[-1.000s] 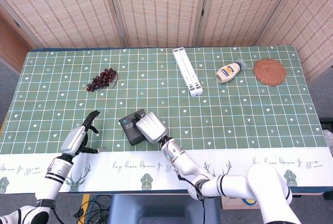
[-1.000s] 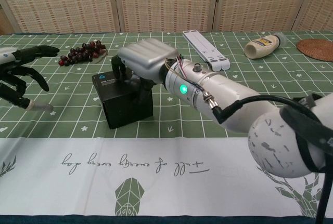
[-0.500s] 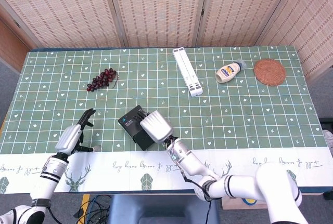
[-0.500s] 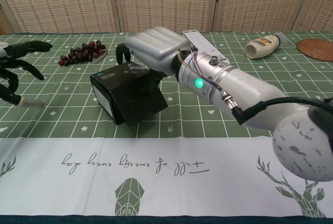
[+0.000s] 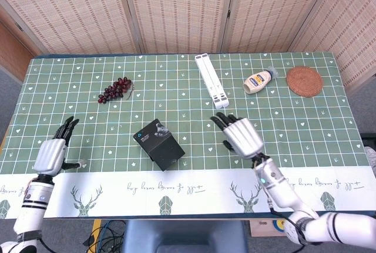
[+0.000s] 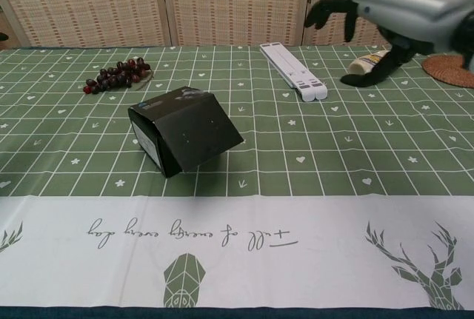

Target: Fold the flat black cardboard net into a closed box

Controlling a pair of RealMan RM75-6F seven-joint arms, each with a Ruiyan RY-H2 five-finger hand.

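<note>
Box of black cardboard sits folded up on the green checked tablecloth, near the front white border, tilted with one edge raised in the chest view; a small blue round mark shows on its top corner. Neither hand touches it. Right hand is to the right of the box, raised above the cloth, fingers spread, holding nothing. Left hand is well apart at the table's left edge, fingers extended and empty. Bunch of dark grapes lies behind the box to the left. White folding stand lies at the back middle; mayonnaise bottle lying on its side and round woven coaster occupy the back right.
</note>
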